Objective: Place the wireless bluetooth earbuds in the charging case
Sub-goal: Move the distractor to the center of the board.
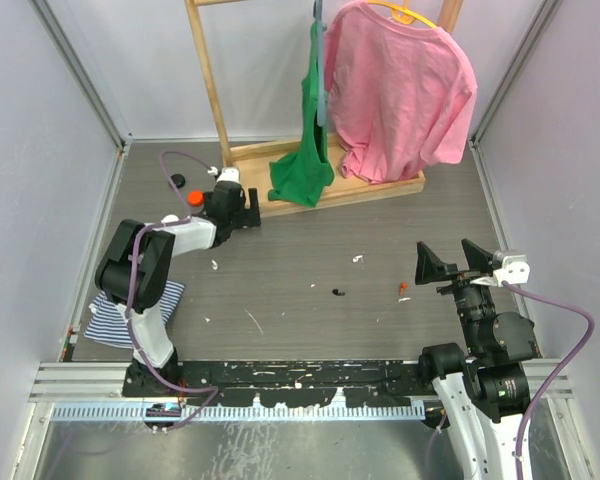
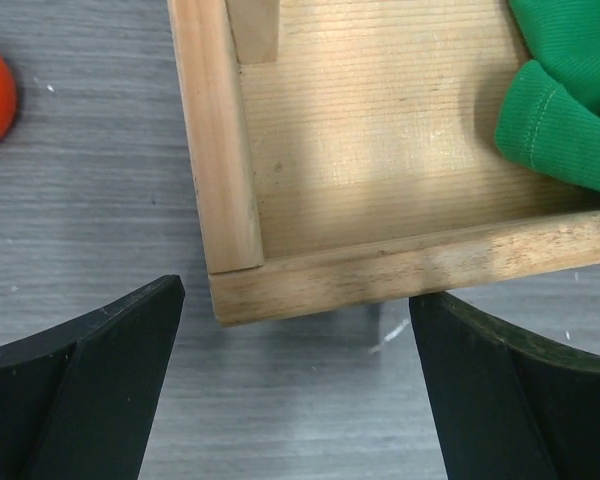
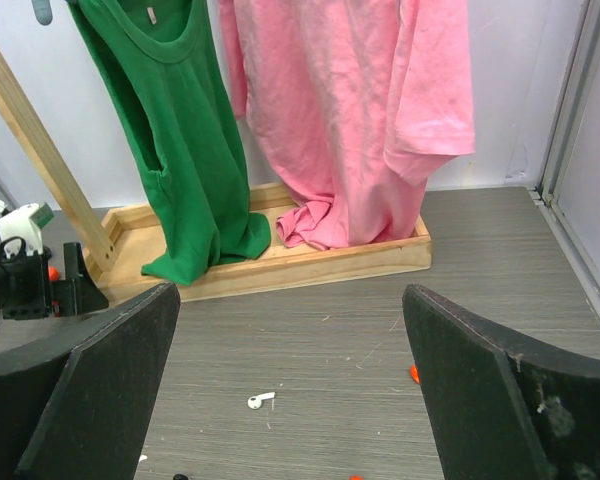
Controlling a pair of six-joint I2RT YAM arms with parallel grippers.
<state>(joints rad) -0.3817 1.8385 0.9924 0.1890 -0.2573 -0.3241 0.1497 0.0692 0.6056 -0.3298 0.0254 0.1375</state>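
One white earbud [image 1: 358,259] lies on the grey table, seen on its side in the right wrist view [image 3: 260,400]. A smaller white piece [image 1: 214,266] lies further left, too small to identify. I cannot pick out the charging case in any view. My right gripper [image 1: 443,248] is open and empty, held above the table to the right of the earbud, which lies ahead between its fingers [image 3: 290,295]. My left gripper [image 1: 252,208] is open and empty too, at the near left corner of the wooden rack base [image 2: 310,290].
A wooden clothes rack [image 1: 380,190] stands at the back with a green shirt [image 1: 305,170] and a pink shirt [image 1: 400,90] hanging on it. A round red object [image 1: 195,197] lies by the left gripper. Small black [image 1: 338,292] and orange [image 1: 402,288] bits lie mid-table. A striped cloth [image 1: 120,320] lies near left.
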